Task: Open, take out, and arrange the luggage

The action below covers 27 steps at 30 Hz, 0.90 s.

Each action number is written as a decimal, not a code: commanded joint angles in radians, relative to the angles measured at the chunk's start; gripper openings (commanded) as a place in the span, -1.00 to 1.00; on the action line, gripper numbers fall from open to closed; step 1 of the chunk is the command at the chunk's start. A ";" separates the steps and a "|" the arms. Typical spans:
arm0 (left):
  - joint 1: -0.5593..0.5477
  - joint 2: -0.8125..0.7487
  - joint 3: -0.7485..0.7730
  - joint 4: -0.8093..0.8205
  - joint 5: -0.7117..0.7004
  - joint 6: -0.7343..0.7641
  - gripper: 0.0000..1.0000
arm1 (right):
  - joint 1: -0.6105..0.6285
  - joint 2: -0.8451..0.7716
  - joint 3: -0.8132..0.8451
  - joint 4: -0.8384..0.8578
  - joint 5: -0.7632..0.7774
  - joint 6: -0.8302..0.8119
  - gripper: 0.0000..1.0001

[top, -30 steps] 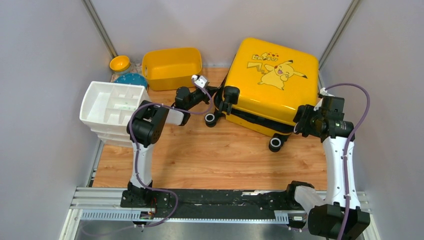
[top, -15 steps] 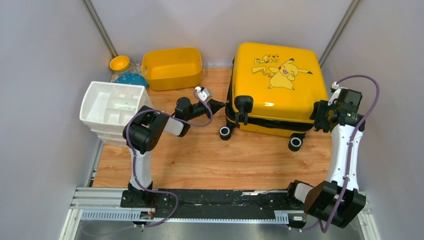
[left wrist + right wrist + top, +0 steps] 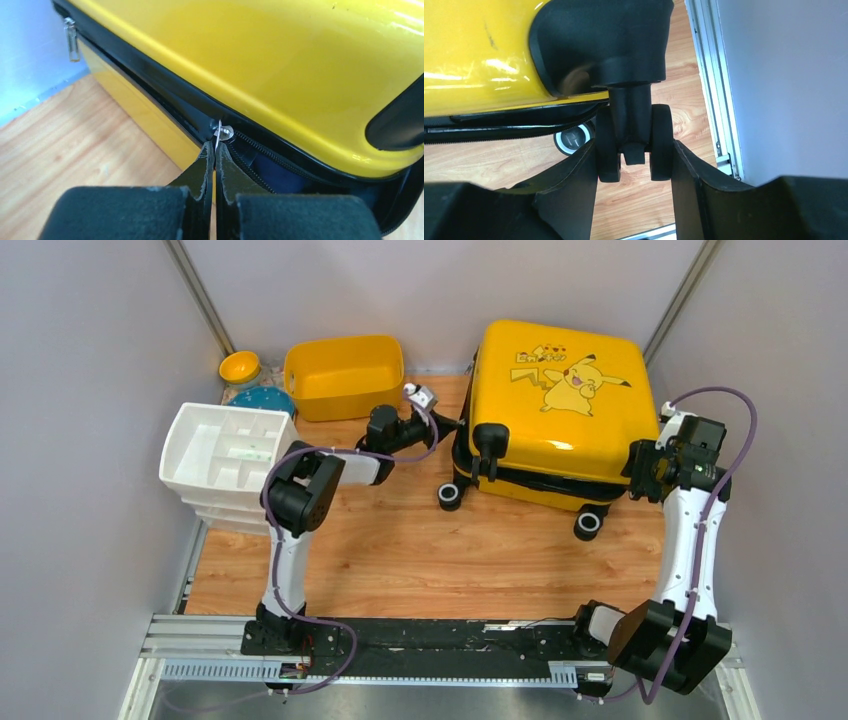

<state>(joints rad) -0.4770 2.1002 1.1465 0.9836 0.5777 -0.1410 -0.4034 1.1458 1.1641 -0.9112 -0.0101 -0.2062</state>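
Note:
The luggage [image 3: 560, 390], a yellow hard-shell suitcase with a cartoon print, lies flat at the back right of the wooden table. My left gripper [image 3: 450, 427] is at its left side. In the left wrist view that gripper [image 3: 216, 150] is shut on the silver zipper pull [image 3: 224, 132]. To the right of the pull the black zipper gapes, showing dark lining [image 3: 272, 172]. My right gripper [image 3: 645, 472] is at the near right corner. Its fingers [image 3: 584, 170] press on both sides of a black twin wheel [image 3: 661, 140].
A plain yellow tub [image 3: 345, 375] stands at the back, left of the suitcase. A white compartmented organiser [image 3: 225, 450] sits at the left, with a yellow bowl [image 3: 240, 367] and a teal dish [image 3: 265, 400] behind it. A second zipper pull [image 3: 71, 37] hangs farther along the seam. The right wall is close.
The suitcase has swung round and shifted right, now lying squarer to the table. My left gripper has travelled slightly right with the zipper pull. The right arm moved right with the wheel.

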 commanded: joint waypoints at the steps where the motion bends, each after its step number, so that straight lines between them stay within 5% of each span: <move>1: 0.075 0.104 0.249 -0.135 -0.199 0.008 -1.00 | -0.031 -0.049 0.051 0.085 0.040 0.024 -1.00; 2: 0.077 0.110 0.266 -0.149 -0.167 -0.002 -1.00 | -0.031 -0.052 0.049 0.071 -0.008 0.028 -1.00; 3: 0.078 0.104 0.259 -0.146 -0.141 -0.011 -0.80 | -0.031 -0.064 0.048 0.054 -0.113 0.034 -1.00; 4: 0.080 0.089 0.242 -0.145 -0.100 -0.017 -0.50 | -0.031 -0.070 0.048 0.008 -0.187 0.028 -1.00; 5: 0.083 0.072 0.220 -0.151 -0.078 -0.028 0.13 | -0.029 -0.073 0.049 -0.018 -0.262 0.027 -1.00; 7: 0.100 0.008 0.151 -0.169 -0.006 -0.029 0.60 | -0.028 -0.081 0.062 -0.084 -0.428 0.036 -1.00; 11: 0.149 -0.107 0.085 -0.364 0.030 -0.080 0.61 | -0.029 -0.100 0.100 -0.115 -0.536 0.040 0.02; 20: 0.164 -0.402 -0.025 -0.725 0.044 0.007 0.64 | -0.074 -0.035 0.259 -0.086 -0.576 0.188 0.47; 27: 0.118 -0.488 0.009 -0.905 0.068 0.084 0.66 | -0.184 0.074 0.333 -0.072 -0.424 0.156 0.46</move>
<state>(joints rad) -0.3294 1.6562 1.1290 0.2241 0.6224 -0.1070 -0.5133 1.1496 1.4586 -1.0260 -0.5129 -0.0635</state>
